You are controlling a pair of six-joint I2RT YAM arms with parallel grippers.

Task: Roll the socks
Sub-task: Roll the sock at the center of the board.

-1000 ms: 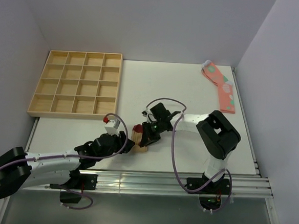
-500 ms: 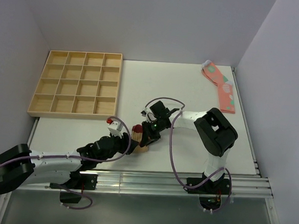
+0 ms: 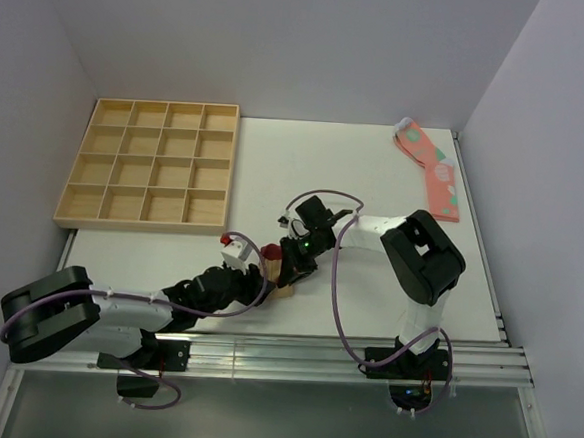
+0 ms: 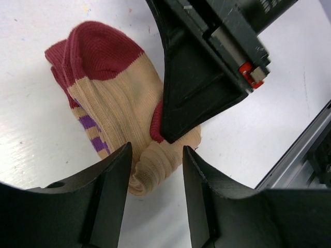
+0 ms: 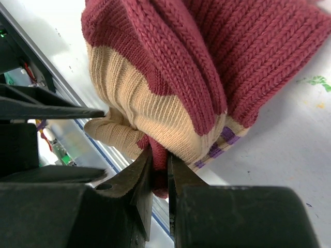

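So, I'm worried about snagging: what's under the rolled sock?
Bare white table shows around the rolled sock; the right gripper pinches a maroon fold at its edge. Anything beneath is covered.

Left arm and right arm: white link shells, black joint housings, each trailing a looped purple cable; matte black wedge-shaped fingers; small red stud.

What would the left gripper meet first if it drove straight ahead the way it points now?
The rolled sock: its tan end already sits between the open fingers of the left gripper. Close behind is the right gripper, shut on the sock's maroon edge, though depth there is unclear.
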